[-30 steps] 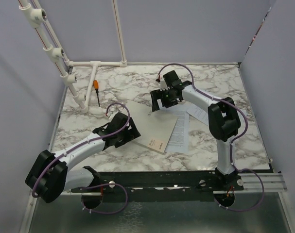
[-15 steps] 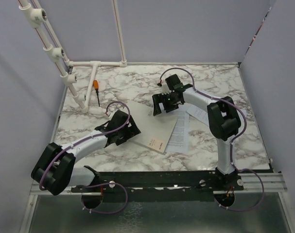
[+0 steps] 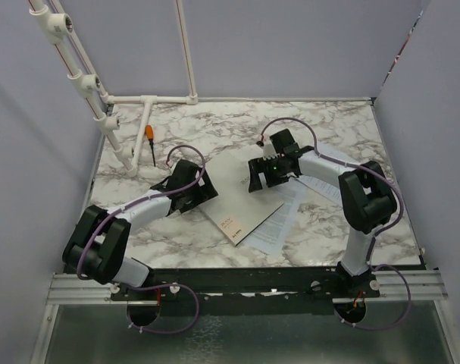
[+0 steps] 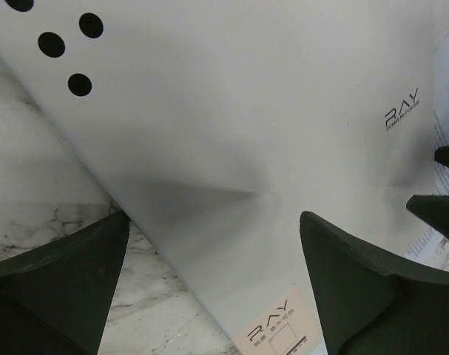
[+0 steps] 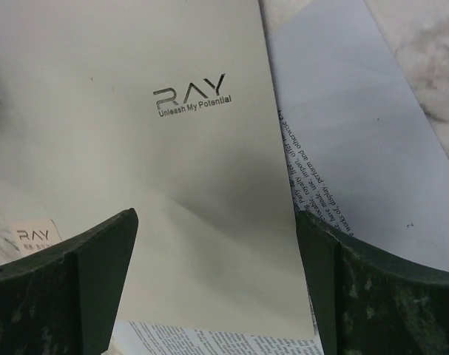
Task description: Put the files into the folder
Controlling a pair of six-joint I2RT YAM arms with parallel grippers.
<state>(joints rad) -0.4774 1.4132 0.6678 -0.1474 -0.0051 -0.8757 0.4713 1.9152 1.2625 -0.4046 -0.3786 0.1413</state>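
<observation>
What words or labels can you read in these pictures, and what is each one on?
"RAY" above "Unleash My Potential": on the cover of the folder.
"RAY": on the tan label at the folder's corner; the characters under it are too blurred to read.
Print on the files: too small to read reliably.

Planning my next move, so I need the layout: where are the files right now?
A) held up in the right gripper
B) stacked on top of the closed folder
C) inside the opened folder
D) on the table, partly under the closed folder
D: the folder lies closed and flat, and the printed files stick out from beneath its edge, their text cut off by the cover.
</observation>
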